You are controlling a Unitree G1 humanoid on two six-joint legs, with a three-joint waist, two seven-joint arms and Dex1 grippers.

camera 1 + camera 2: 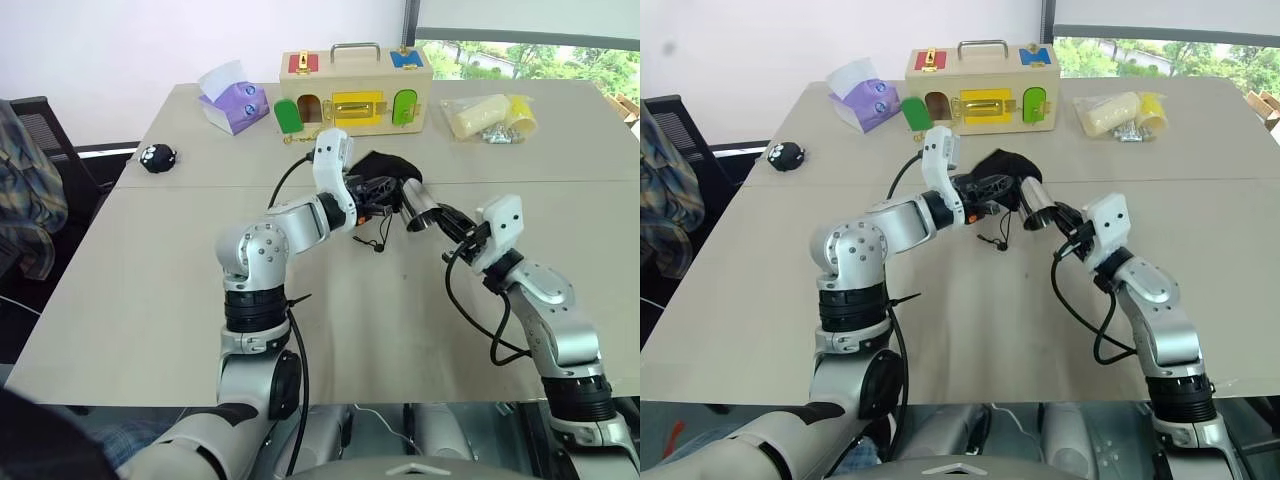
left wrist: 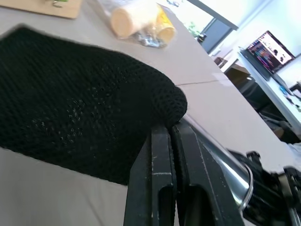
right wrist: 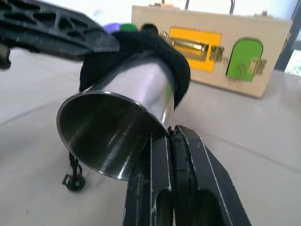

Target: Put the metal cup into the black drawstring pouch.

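Fingers of my right gripper (image 3: 171,136) are pinched together on the rim of the metal cup (image 3: 124,127), which I hold on its side above the table (image 1: 150,300), open mouth facing my wrist camera. From the right wrist I see its far end already tucked under the black drawstring pouch (image 1: 385,168), cloth lapping over the steel. My left gripper (image 2: 171,129) is clamped narrow on the pouch's edge, holding it up mid-table; the left wrist view shows the black mesh weave and the cup's shiny side just beside the fingers. Head cameras add the cord and toggle (image 1: 378,243) dangling below, the wooden latch box (image 1: 355,88) far behind, and a small black toy (image 1: 157,157) far left.
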